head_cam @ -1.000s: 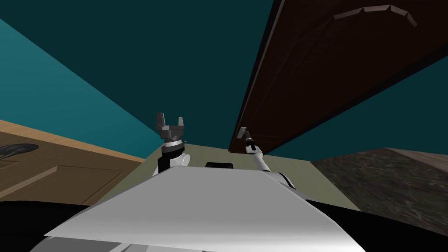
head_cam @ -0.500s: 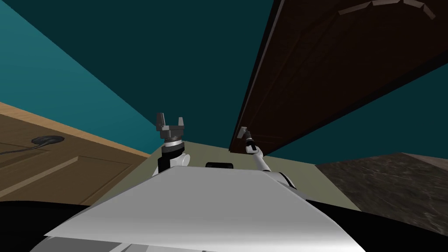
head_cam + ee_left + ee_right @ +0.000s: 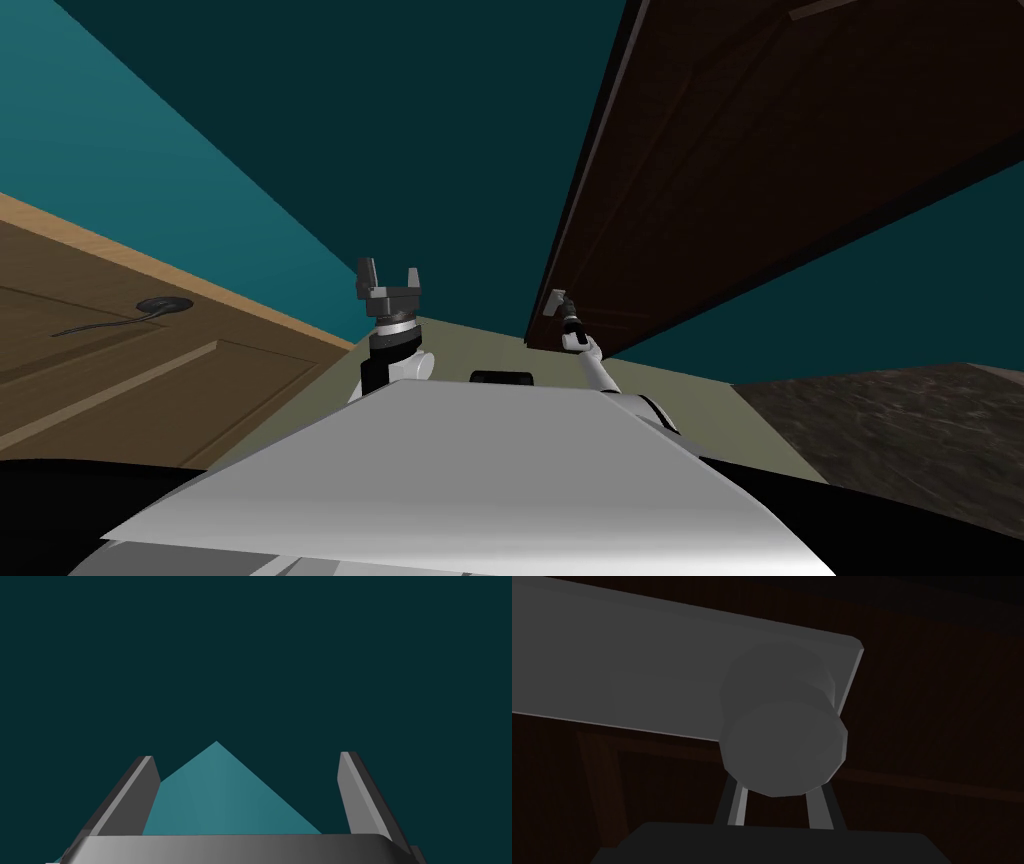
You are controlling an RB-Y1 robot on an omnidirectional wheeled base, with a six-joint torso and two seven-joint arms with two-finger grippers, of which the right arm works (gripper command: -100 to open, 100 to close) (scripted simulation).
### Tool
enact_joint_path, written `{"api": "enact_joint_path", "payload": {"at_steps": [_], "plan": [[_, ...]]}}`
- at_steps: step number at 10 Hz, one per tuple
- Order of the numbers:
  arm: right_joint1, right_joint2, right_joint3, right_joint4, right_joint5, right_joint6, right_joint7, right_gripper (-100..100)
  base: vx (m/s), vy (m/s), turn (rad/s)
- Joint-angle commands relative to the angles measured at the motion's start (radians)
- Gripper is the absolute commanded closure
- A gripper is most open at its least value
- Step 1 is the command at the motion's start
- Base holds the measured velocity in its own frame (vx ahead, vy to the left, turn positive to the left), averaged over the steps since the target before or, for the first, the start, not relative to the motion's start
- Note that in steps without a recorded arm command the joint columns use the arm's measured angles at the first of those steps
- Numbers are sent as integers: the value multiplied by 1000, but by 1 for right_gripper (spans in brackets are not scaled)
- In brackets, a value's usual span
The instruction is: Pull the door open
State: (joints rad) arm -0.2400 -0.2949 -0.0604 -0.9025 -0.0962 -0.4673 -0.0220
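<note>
Door: dark brown [image 3: 760,170], filling the upper right of the head view, its long edge slanting down toward my right gripper [image 3: 553,302].

Handle: grey [image 3: 782,746], mounted on the door's face. A round stub points at the wrist camera from one end of a flat bar [image 3: 637,676] that runs off to the side.

Right gripper: at the door's edge, arm stretched out from the shoulder. Its fingers [image 3: 738,806] stand close together, much narrower than their open stance, and rise under the stub, which hides their tips. I read them as pinching the handle (the contact itself is out of sight).

Left gripper: [image 3: 388,280] held up in front of the chest, well apart from the door. Its fingers [image 3: 135,791] are spread wide with nothing between them.

Walls: teal [image 3: 400,120], a lighter plane meeting a darker one.

Tan door: [image 3: 120,380] on my left, with a dark lever [image 3: 160,305] on it.

Floor: pale olive [image 3: 480,350].

Right side: a dark mottled slab [image 3: 880,420] low beside me; I cannot tell what it is.
</note>
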Motion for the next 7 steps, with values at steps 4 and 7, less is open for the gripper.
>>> {"api": "enact_joint_path", "payload": {"at_steps": [4,7], "plan": [[-8,0,25,4,-75,-9,-116,100,-45,-28,73],[-7,-7,36,4,-137,-8,-194,100,-61,-37,90]]}}
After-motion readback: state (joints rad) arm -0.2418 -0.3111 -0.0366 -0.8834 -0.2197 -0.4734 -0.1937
